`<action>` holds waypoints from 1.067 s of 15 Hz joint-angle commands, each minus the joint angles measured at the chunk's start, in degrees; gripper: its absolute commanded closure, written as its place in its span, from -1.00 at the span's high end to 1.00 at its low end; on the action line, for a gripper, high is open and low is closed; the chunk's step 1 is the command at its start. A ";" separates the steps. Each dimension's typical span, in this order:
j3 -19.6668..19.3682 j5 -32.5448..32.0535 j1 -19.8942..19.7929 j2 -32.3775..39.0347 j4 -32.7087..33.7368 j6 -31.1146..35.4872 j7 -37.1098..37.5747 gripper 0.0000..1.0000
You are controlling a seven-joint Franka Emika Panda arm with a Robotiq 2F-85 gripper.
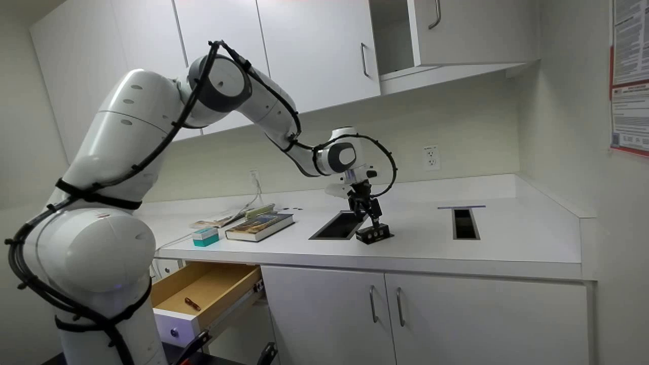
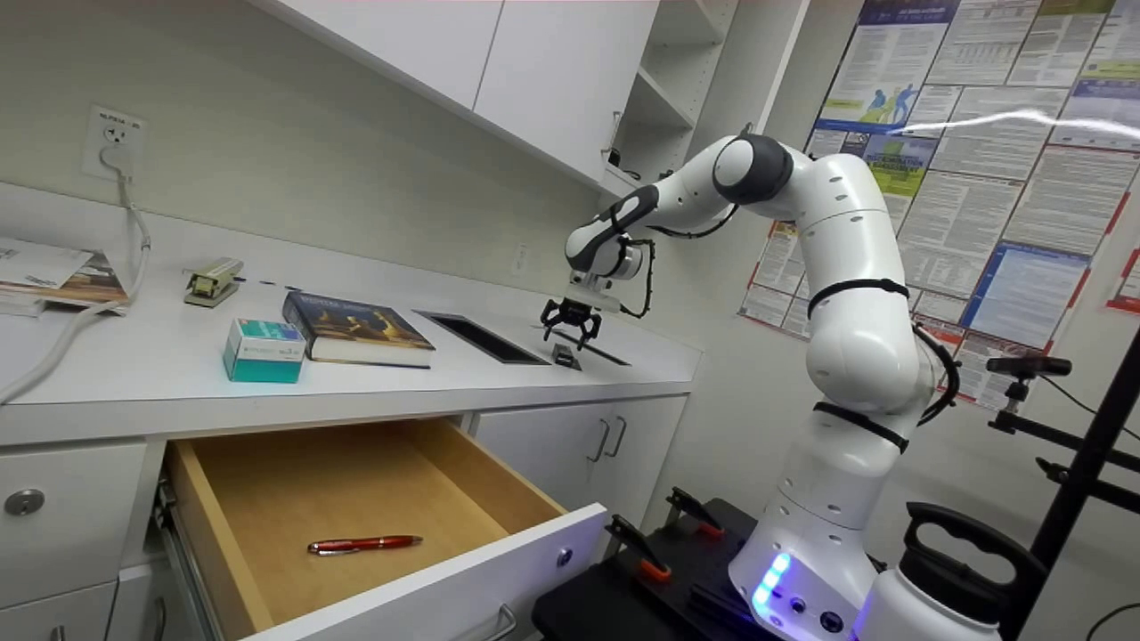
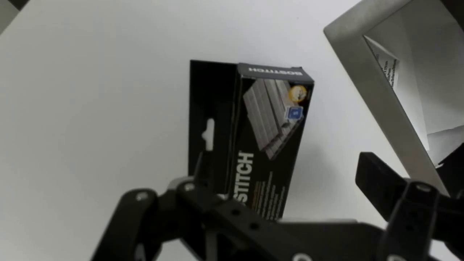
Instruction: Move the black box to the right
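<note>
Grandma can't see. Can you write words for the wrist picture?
A black BOSTITCH box lies on a white countertop, partly hidden by the robot's open gripper at the bottom. A gray-rimmed cutout shows at upper right.

The black box (image 3: 259, 145) bears white lettering, a picture of grey ribbed strips, a yellow-orange disc and a blue square. The jaws are black. The desk (image 1: 532, 228) is plain white, the arm (image 2: 846, 240) white with dark grey joints. A carton (image 2: 264, 354) is white and teal. The book (image 2: 367, 328) has a dark cover patched with orange-gold. The drawer (image 2: 356, 490) is tan inside, the pen (image 2: 365, 545) red and silver.
</note>
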 commanded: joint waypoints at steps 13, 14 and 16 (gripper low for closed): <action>-0.14 0.25 -1.36 4.14 6.98 -4.61 -2.17 -0.66; 0.05 -0.61 -1.64 3.52 7.24 -5.90 -4.71 -0.66; 0.25 -2.57 -2.08 3.32 8.62 -7.85 -10.07 -0.66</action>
